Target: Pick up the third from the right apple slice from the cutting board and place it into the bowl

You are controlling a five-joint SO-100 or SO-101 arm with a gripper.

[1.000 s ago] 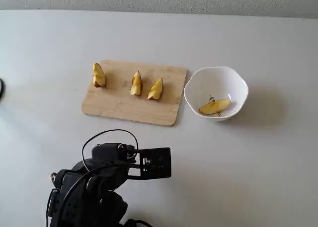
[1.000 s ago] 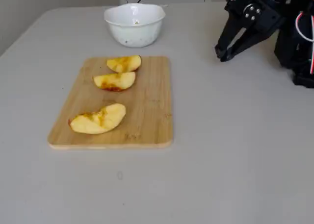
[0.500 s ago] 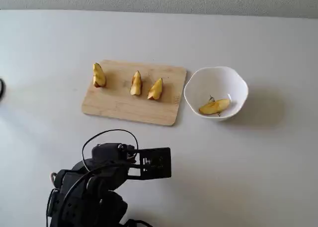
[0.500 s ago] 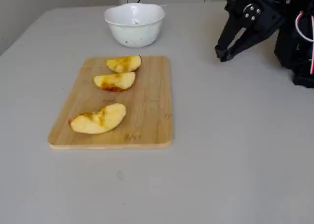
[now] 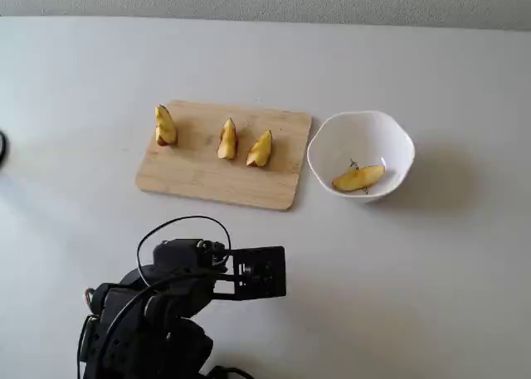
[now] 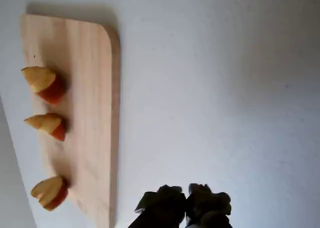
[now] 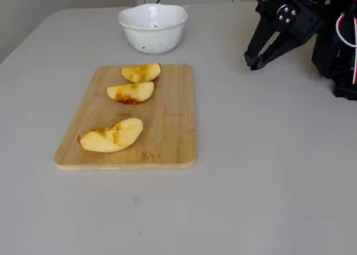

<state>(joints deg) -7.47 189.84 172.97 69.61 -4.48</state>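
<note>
One yellow apple slice (image 5: pixel 358 177) lies inside the white bowl (image 5: pixel 398 138), to the right of the cutting board (image 5: pixel 195 167) in a fixed view. Three other slices stand on the board: one at the left (image 5: pixel 165 125) and two close together at the right (image 5: pixel 227 139) (image 5: pixel 260 148). There is a gap between the left one and the pair. My gripper (image 7: pixel 254 62) is shut and empty, held above bare table well away from the board and bowl. In the wrist view its fingertips (image 6: pixel 170 200) touch, and the board (image 6: pixel 90 113) with the three slices is at the left.
My black arm (image 5: pixel 166 304) sits folded at the table's near edge in a fixed view, with cables around it. The table is pale grey. A wall runs behind the bowl (image 7: pixel 153 29) in the other fixed view.
</note>
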